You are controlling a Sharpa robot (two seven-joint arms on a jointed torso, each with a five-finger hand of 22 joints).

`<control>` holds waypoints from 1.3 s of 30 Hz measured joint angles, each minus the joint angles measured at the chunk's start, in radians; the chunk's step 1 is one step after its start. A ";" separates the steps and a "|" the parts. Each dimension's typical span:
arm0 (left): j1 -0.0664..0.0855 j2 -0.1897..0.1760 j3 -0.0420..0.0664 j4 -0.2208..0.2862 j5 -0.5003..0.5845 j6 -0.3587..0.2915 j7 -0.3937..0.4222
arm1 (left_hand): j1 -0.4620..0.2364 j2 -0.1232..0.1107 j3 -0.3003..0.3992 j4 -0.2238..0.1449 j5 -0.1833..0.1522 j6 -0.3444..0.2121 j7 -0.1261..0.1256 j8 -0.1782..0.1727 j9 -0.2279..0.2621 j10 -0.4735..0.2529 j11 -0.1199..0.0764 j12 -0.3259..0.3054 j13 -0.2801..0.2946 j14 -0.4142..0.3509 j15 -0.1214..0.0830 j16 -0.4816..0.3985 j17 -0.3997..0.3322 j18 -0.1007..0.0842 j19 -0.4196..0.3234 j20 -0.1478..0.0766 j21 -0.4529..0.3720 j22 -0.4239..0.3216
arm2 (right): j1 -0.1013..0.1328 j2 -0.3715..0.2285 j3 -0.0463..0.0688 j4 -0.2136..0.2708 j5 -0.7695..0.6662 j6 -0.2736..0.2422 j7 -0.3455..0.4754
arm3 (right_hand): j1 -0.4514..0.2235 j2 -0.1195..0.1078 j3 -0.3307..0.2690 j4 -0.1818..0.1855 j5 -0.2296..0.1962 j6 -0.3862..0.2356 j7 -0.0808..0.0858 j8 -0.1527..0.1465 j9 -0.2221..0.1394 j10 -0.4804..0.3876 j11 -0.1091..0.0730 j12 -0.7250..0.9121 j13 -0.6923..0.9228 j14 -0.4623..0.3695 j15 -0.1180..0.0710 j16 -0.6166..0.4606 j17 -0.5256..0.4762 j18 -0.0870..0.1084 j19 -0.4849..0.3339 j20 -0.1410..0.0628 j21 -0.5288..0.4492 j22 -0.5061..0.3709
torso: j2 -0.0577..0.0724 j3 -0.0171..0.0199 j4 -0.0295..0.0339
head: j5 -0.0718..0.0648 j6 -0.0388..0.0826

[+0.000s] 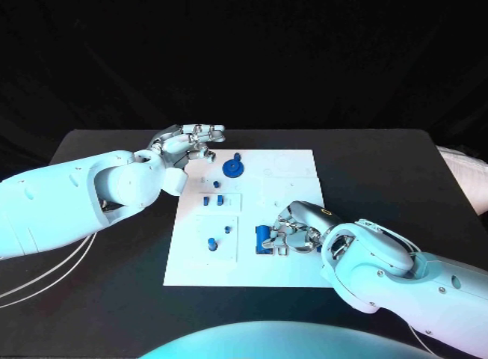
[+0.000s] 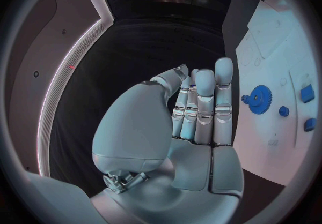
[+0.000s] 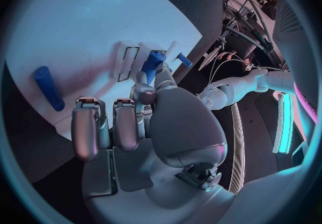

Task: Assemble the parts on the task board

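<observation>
- White task board [image 1: 292, 166] lying in the middle of the black table [image 1: 384, 161], long sides running from the far edge toward the near edge.
- Blue gear-shaped part [image 1: 234, 167] standing near the board's far-left corner; seen again in the left wrist view [image 2: 260, 98] with a short blue shaft sticking out of its side.
- Two small blue parts [image 1: 211, 200] sitting side by side in a marked rectangle along the board's left edge, about halfway down.
- Another small blue part [image 1: 211, 243] resting in the next rectangle, closer to the near-left corner, with a tiny blue piece [image 1: 229, 229] just beyond it.
- Left hand [image 1: 185, 147] hovering at the board's far-left corner, just beside the gear, empty; in its own wrist view [image 2: 201, 107] fingers straight, pressed side by side, clasping nothing.
- Right hand [image 1: 292, 230] lying over the board's right half toward the near edge, fingers curled down beside a blue cylindrical part [image 1: 267, 237].
- In the right wrist view, thumb tip of that hand [image 3: 144, 127] at the blue cylinder [image 3: 152, 65] where it meets a slotted white block on the board; remaining fingers bent, apart from it.
- Blue rod [image 3: 49, 88] lying flat on the board in the same view, well apart from the cylinder.
- White bundle [image 1: 468, 179] just off the table's right edge.
</observation>
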 measured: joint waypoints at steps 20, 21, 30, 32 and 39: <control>0.000 -0.006 0.000 0.000 0.000 0.006 -0.002 | 0.000 0.000 0.000 0.000 0.000 0.000 0.000 0.000 0.000 -0.004 -0.004 0.006 0.000 0.000 0.000 0.000 -0.002 0.000 0.000 0.000 -0.004 -0.003 | 0.039 -0.204 0.011 0.059 0.046 -0.050 -0.005 | -0.059 0.024 -0.018 0.082 0.159 -0.043 0.015 -0.038 -0.006 -0.008 0.008 -0.040 -0.013 0.000 0.000 0.001 -0.004 0.000 0.000 0.000 0.000 0.000 | -0.004 -0.0014 -0.0089 | -0.015 0.007; 0.000 -0.006 0.000 0.000 0.000 0.006 -0.002 | 0.000 0.000 0.000 0.000 0.000 0.000 0.000 0.000 0.000 -0.004 -0.004 0.006 0.000 0.000 0.000 0.000 -0.002 0.000 0.000 0.000 -0.004 -0.003 | 0.042 -0.217 0.011 0.057 0.047 -0.048 -0.005 | -0.056 0.021 -0.018 0.082 0.166 -0.043 0.015 -0.038 -0.006 -0.008 0.008 -0.041 -0.014 0.000 0.000 0.001 -0.003 0.000 0.000 0.000 0.000 0.000 | -0.004 -0.0014 -0.0102 | -0.016 0.008; 0.000 -0.006 0.000 -0.002 0.000 0.009 -0.002 | 0.000 0.000 0.000 0.000 0.000 0.000 0.000 0.000 0.000 -0.004 -0.004 0.006 0.000 0.000 0.000 0.000 -0.002 0.000 0.000 0.000 -0.004 -0.003 | 0.048 -0.266 0.011 0.051 0.031 -0.011 -0.006 | -0.055 0.020 -0.018 0.082 0.171 -0.041 0.013 -0.038 -0.004 -0.008 0.008 -0.041 -0.012 0.000 0.000 0.001 0.004 0.000 0.004 0.004 0.006 0.000 | -0.006 -0.0001 -0.0176 | -0.016 0.011; -0.001 -0.005 -0.001 -0.002 0.000 0.010 -0.002 | 0.000 0.000 0.000 0.000 0.000 0.000 0.000 0.000 0.000 -0.004 -0.004 0.006 0.000 0.000 0.000 0.000 -0.002 0.000 0.000 0.000 -0.004 -0.003 | 0.047 -0.268 0.011 0.052 0.018 0.001 -0.006 | -0.055 0.020 -0.019 0.089 0.170 -0.035 0.010 -0.038 -0.002 -0.007 0.007 -0.041 -0.011 0.000 0.000 0.001 0.004 0.000 0.004 0.004 0.006 0.000 | -0.006 -0.0002 -0.0174 | -0.017 0.011; -0.002 -0.005 -0.001 -0.004 0.000 0.012 -0.002 | 0.000 0.000 0.000 0.000 0.000 0.000 0.000 0.000 0.000 -0.004 -0.004 0.006 0.000 0.000 0.000 0.000 -0.001 0.000 0.000 0.000 -0.004 -0.002 | 0.033 -0.258 0.011 0.052 -0.022 0.042 -0.006 | -0.069 0.007 -0.031 0.109 0.155 -0.025 0.011 -0.038 0.007 -0.007 0.007 -0.046 -0.011 0.000 0.000 0.001 0.002 0.000 0.004 0.004 0.006 0.000 | -0.006 -0.0012 -0.0156 | -0.019 0.008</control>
